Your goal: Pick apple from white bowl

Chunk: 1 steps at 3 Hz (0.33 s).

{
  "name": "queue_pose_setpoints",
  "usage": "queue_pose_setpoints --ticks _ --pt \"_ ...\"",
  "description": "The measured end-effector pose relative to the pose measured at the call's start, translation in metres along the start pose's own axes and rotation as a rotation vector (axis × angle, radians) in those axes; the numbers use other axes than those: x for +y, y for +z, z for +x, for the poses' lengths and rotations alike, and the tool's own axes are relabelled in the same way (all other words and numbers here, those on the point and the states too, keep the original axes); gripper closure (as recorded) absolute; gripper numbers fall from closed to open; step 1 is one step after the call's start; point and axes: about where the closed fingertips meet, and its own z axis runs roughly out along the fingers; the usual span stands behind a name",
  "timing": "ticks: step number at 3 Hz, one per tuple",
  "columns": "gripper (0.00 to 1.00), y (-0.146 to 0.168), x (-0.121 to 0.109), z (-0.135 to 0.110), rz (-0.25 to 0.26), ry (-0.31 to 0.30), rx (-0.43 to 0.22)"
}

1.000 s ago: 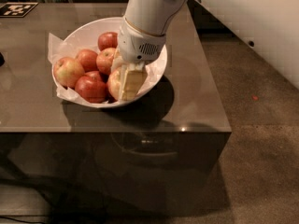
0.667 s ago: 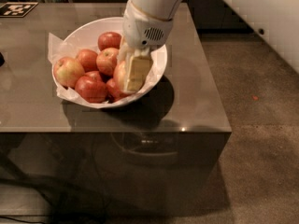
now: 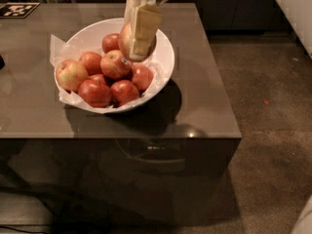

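1. We find a heap of smaller red and yellow-red apples (image 3: 115, 64) filling the left and front of the wide, glossy white bowl (image 3: 166, 57). The bowl is lined with crinkled white paper (image 3: 57, 47).
2. The bowl stands on a glossy grey-brown table (image 3: 209, 96).
3. The cream-padded two-finger gripper (image 3: 138, 51) hangs over the bowl's rear right part.
4. Its fingers clamp the large red-blushed apple (image 3: 124, 40) there, and the front pad covers most of the fruit.

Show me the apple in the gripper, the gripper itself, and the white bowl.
apple (image 3: 124, 42): camera view, its left side showing beside the finger.
gripper (image 3: 138, 47): camera view, between its fingertips, clamped on the apple above the bowl.
white bowl (image 3: 165, 52): camera view, bare right inner wall.
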Motion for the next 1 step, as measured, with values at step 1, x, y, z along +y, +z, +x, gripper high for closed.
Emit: queue_pose_setpoints --ticks 1 --pt "1.00 -0.0018 -0.0073 -0.0056 0.033 -0.003 -0.019"
